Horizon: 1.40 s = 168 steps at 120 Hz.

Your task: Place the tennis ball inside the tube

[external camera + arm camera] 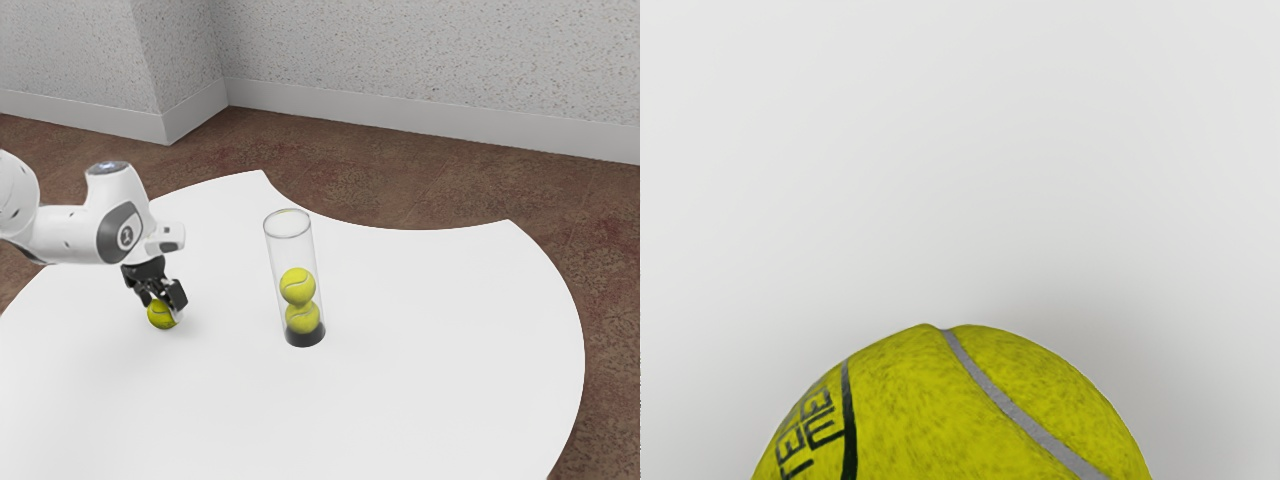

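The tennis ball [158, 318] sits right under the claw [163, 307], up against its tips, at or just above the white bench [430, 370]; being round, it offers no long axis to line up with. It's a bright yellow-green, crossed by a grey seam and a dark curved line with black lettering beside it (upside down, by the look of it). Whether the claw is spread around it or pinching it, I can't tell. Well apart, toward the exterior view's right, the clear tube [292, 250] stands upright, two balls [297, 287] stacked inside
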Motion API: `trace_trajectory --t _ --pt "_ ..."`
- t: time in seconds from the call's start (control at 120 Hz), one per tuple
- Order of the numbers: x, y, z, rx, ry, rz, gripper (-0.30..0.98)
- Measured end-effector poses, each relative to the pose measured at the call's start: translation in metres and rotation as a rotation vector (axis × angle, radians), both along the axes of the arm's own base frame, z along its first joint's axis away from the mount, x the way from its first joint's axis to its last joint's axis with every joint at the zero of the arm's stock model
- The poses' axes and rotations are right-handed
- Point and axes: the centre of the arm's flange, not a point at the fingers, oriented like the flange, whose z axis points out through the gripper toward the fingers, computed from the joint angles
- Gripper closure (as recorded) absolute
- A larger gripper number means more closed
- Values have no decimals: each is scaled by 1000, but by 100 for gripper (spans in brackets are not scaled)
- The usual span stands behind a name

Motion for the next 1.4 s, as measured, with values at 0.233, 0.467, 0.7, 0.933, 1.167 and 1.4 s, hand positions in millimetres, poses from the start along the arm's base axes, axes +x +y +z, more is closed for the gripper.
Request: trace_trajectory --t 0.233,0.467,0.7,0.933,1.167,1.4 --pt "0 1 -7 -3 7 -19 11" --pt "0 0 -8 -2 9 -33 25" --pt "1 -2 14 17 -21 -41 39" --pt "-12 -45 157 73 -176 -94 39" --pt "-27 -106 253 115 -292 -182 37" --pt "-20 -151 304 109 -379 -237 36"
